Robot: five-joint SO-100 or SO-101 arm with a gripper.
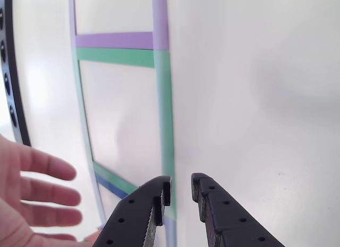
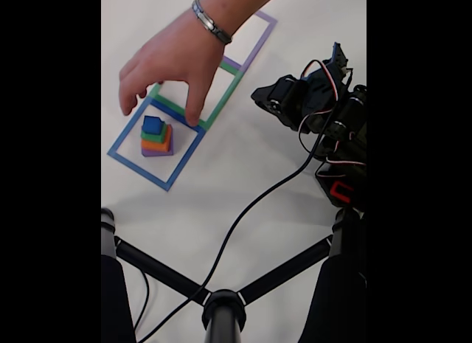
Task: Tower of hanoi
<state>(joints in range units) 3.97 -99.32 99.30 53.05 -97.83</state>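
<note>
On the white table, three taped squares run in a row: blue, green, purple. A person's hand (bracelet at the wrist) hovers over the blue and green ones. The stack of blocks, blue on green on orange on purple, sits inside the blue square, well apart from my pincer, as the fixed view shows. The other view shows my pincer slightly parted and holding nothing, with green tape just beyond.

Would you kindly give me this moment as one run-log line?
stage: setup | blocks: stacked in blue square | person's hand: over green square, beside stack | robot hand: empty, slightly open, off the squares
</note>
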